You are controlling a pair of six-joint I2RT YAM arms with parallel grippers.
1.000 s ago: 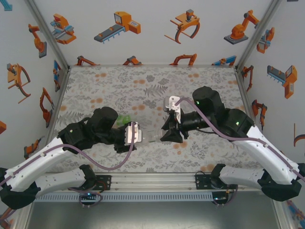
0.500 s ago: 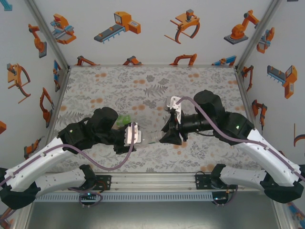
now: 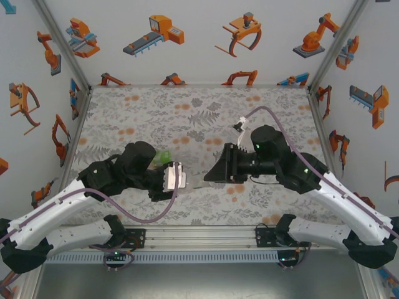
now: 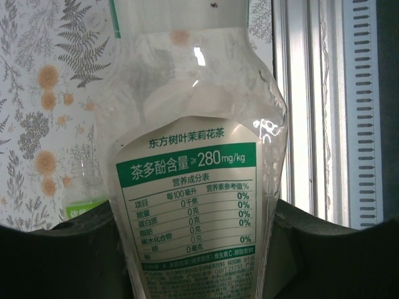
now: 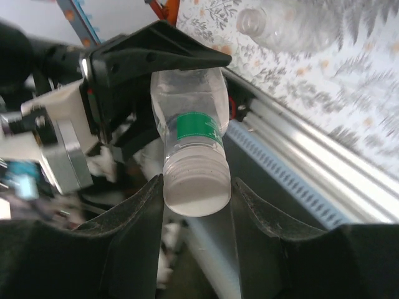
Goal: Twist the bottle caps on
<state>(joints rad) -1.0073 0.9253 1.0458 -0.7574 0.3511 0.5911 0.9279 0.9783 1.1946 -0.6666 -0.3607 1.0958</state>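
Screwing the white cap (image 5: 196, 189) onto the clear bottle (image 4: 187, 168), held in the air between the two arms, near the table's near edge.

- Left gripper (image 4: 199, 268): clenched on the bottle's labelled body, bottle tilted, neck pointing right and up.
- Right gripper (image 3: 214, 176): fingers pressed to both sides of the cap, grasping it.
- Step in hand, as judged: turning the cap down on the threads. It sits square on the neck; how far it is wound cannot be told. To do it well, hold the right wrist's axis in line with the neck, press lightly towards the bottle while rotating, and let the left grip resist the twist without crushing the thin wall.
- Other task items: a colourless bottle (image 5: 274, 25) lying open-necked on the table; a green-tinted bottle (image 3: 163, 154) just beyond the left arm.
- Table (image 3: 156, 106): grey fern print with orange blossoms, flat and matt.
- Near edge: aluminium rail (image 3: 199, 235) carrying both bases.
- Walls (image 3: 199, 50): white, patterned with orange robot arms and grippers.
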